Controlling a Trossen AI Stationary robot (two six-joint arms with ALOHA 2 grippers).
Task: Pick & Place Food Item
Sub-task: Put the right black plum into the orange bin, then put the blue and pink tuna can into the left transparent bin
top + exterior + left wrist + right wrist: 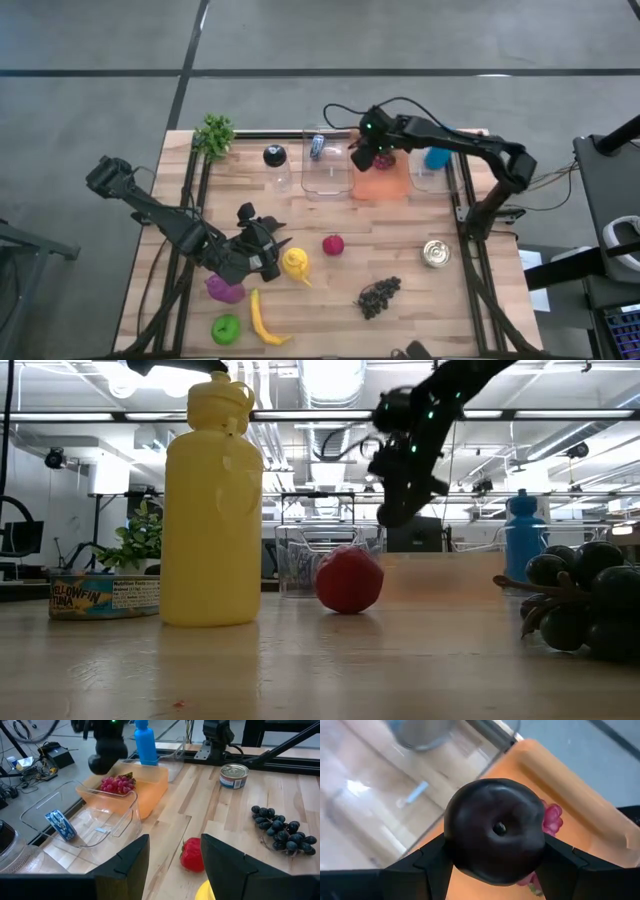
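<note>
The wooden table point(400, 260) has its freest stretch in the middle, between the far row of bins and the food scattered along the near side. At the far left corner stands a small green plant point(214, 134), hard by the edge. Near the left edge, the left gripper point(272, 252) hovers high with its fingers apart and nothing between them, close to a yellow squeeze bottle point(295, 263); a purple item point(225, 289), a green apple point(226, 328) and a banana point(264, 320) crowd the near left corner. A red strawberry point(333, 244) lies alone mid-table, dark grapes point(379, 296) lie nearer the front, and a tuna can point(436, 252) sits toward the right edge. Along the far side, a clear bin point(326, 170) holds a small blue-and-white packet point(60, 824), while the orange bin point(382, 182) beside it holds pink grapes point(117, 784). A blue bottle point(437, 157) stands in the rightmost clear bin. The right gripper point(372, 152) hangs above the orange bin's left part, clamped on a dark plum point(495, 830), which is round, glossy, near-black, with a small stem dimple.
</note>
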